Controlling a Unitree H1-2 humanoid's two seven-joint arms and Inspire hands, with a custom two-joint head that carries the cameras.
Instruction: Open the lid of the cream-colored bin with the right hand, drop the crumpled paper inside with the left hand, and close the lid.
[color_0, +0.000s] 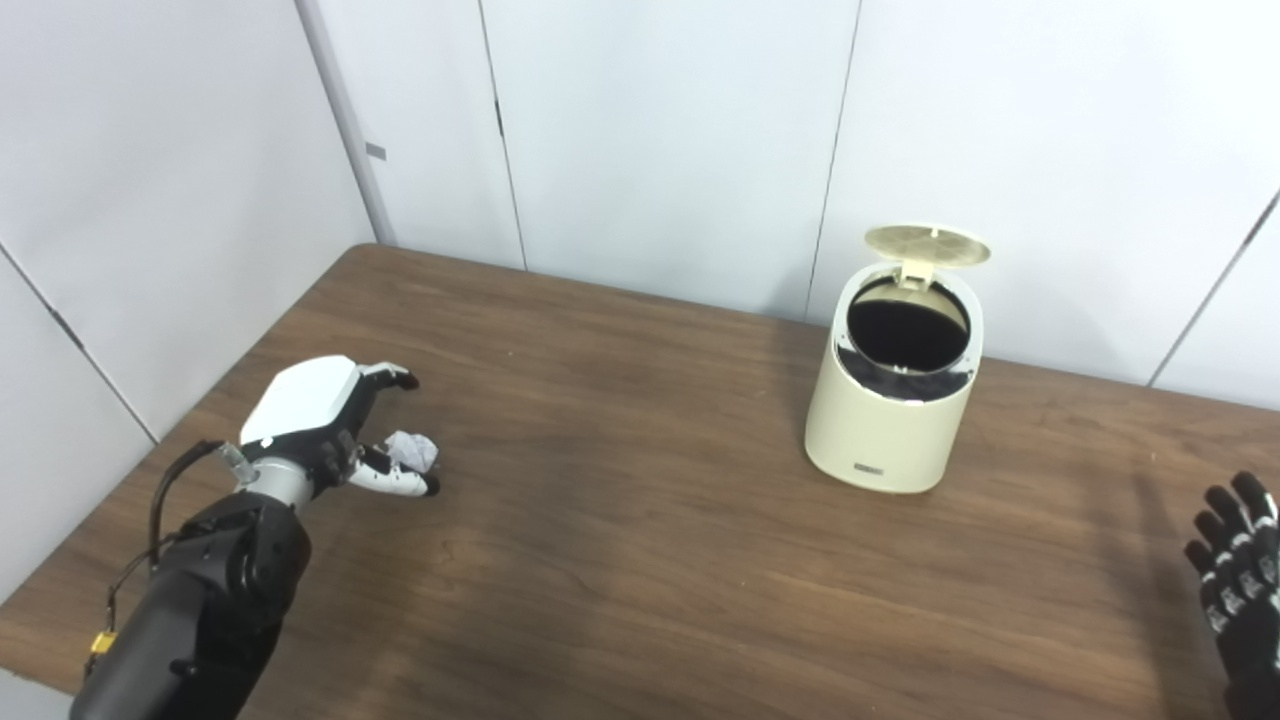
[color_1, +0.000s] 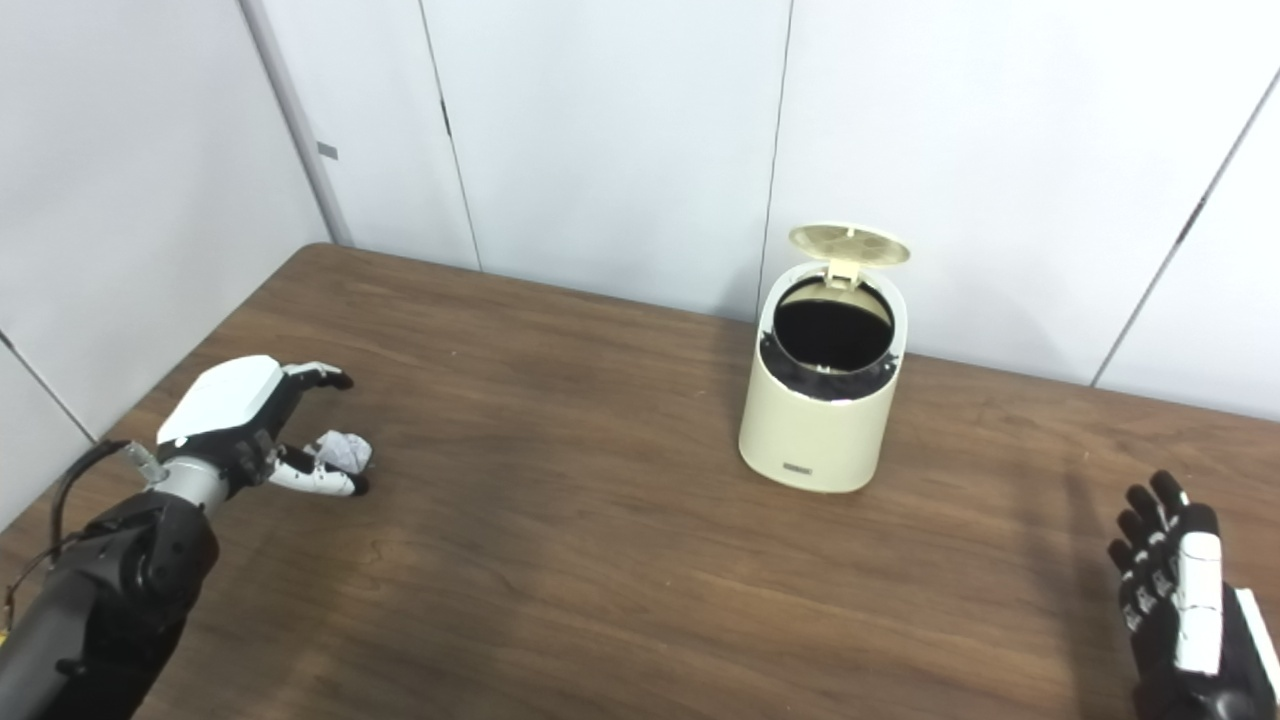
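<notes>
Behind the left hand (color_0: 318, 420), its fingers half hide the crumpled paper (color_0: 412, 450); grasp unclear.
Right hand (color_1: 1175, 590) spread, holding nothing, partly cropped; bin (color_1: 825, 410) lid (color_1: 848, 245) up, brown table (color_1: 600, 560), white walls (color_1: 600, 130).

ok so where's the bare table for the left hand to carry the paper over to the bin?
Bare wood runs from the left hand and paper across to the bin, lid up. The front strip between both arms is bare too, as is the stretch between bin and right hand. Only tight spot: behind the bin, near the wall.
</notes>
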